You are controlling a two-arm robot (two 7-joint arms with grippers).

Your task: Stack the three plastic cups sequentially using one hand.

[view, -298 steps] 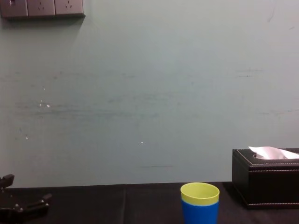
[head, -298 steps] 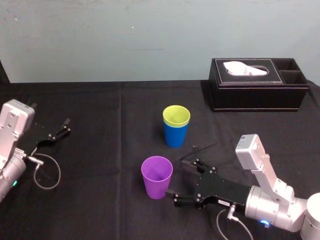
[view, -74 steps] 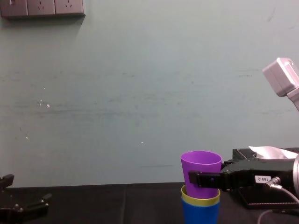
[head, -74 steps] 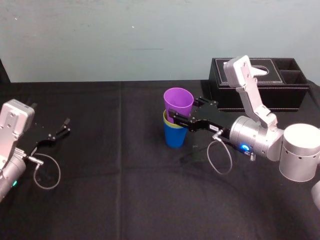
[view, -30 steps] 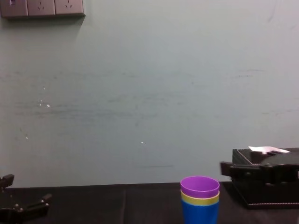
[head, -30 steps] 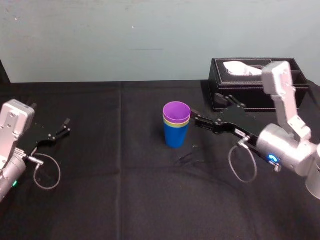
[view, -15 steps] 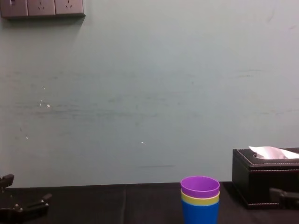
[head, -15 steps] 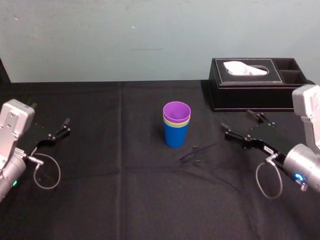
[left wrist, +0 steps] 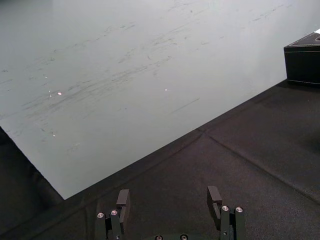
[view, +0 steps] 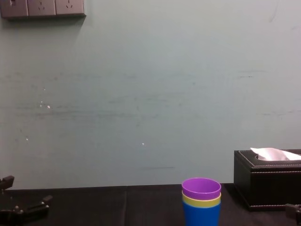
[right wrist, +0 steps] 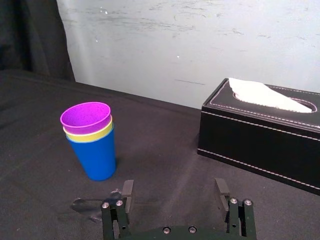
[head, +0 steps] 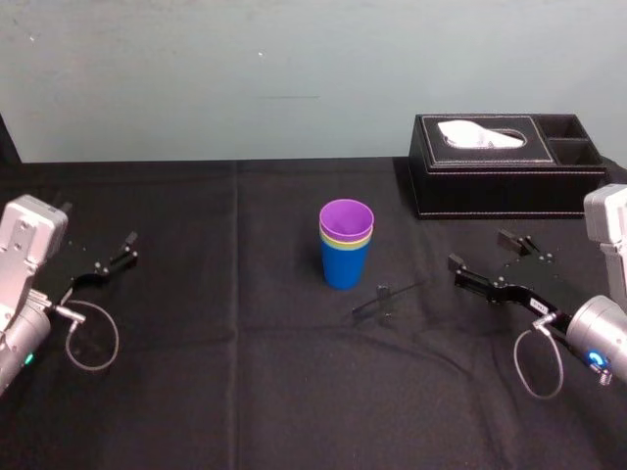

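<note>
Right hand [head: 478, 249] low at the surface's [head: 245, 372] right, jaws apart, empty, well apart from cups. Left hand [head: 125, 248] parked far left, likewise spread. Mid-surface: purple cup [head: 346, 213] nested in yellow-green cup [head: 346, 238], that in blue cup [head: 345, 264], upright. Tissue box [head: 505, 181] behind, right.

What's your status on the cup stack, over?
Right tool open, empty, off to the right. Left tool open, parked far left. Purple cup nested in yellow-green cup in blue cup, upright. Tissue box apart, back right.
</note>
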